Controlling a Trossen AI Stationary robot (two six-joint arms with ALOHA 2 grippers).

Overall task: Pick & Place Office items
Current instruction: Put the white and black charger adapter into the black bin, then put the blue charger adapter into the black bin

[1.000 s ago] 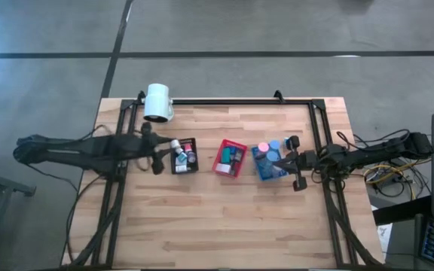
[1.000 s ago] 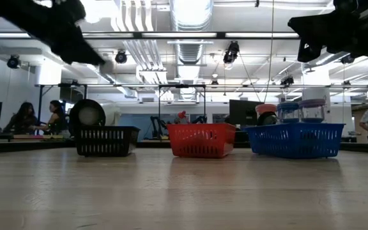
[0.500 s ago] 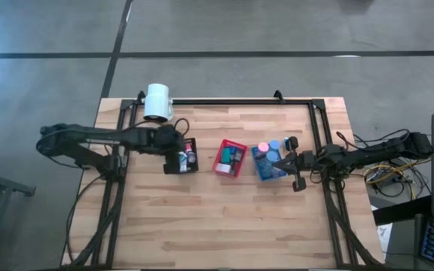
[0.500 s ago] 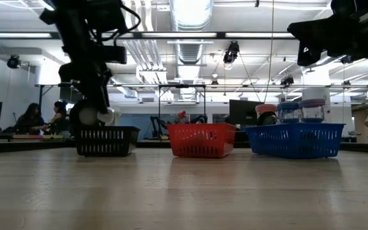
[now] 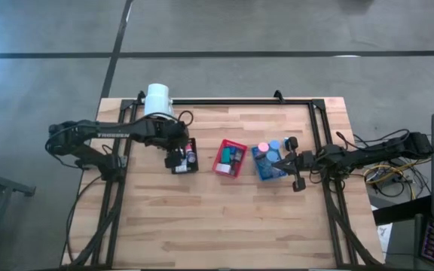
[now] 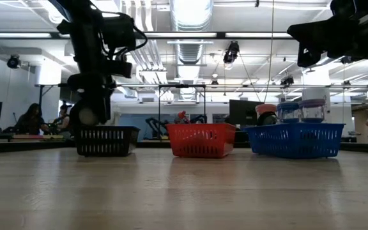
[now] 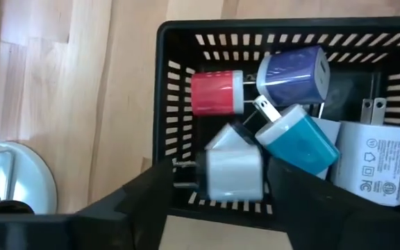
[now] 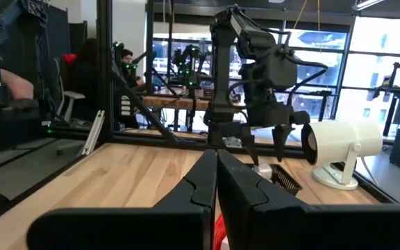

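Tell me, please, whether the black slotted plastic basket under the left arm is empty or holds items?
It holds items. The black slotted plastic basket contains several plug adapters: red, purple, teal and white.

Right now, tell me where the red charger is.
The red charger lies in the black basket, the leftmost of three in the high view, beside the purple charger. The left gripper hangs just above it.

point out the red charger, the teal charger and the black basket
red charger (image 7: 215,92), left wrist view, middle of its body
teal charger (image 7: 301,141), left wrist view, its top face
black basket (image 7: 162,104), left wrist view, its side wall
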